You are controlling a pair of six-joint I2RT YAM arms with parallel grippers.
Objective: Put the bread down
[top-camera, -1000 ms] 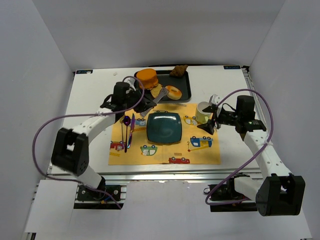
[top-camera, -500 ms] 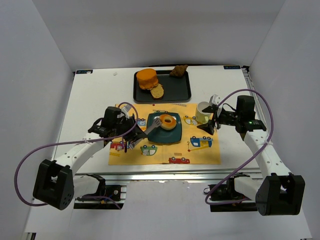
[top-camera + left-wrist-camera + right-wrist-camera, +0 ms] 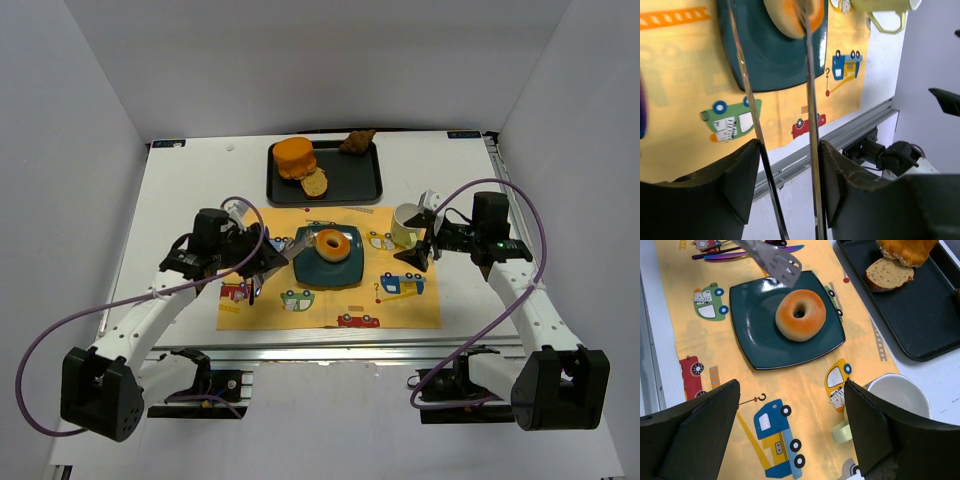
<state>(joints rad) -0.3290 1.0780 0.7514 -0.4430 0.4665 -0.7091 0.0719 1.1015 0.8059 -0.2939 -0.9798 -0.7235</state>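
The bread, a small golden ring with a centre hole, lies flat on the dark teal square plate, right of the plate's middle. My left gripper is left of the plate, half open around metal tongs. The tongs' two arms run between my fingers and are spread. Their flat tip hovers at the plate's far left edge, just apart from the bread. My right gripper is open over the placemat beside the mug, with nothing between its jaws.
A yellow placemat with car pictures lies under the plate. A pale green mug stands at its right edge. Purple cutlery lies left of the plate. A black tray behind holds an orange loaf, a pale slice and a brown piece.
The left arm brought the bread in the tongs from the tray to the plate. The tongs have now spread and drawn back left, leaving the bread on the plate. The right arm stayed still.
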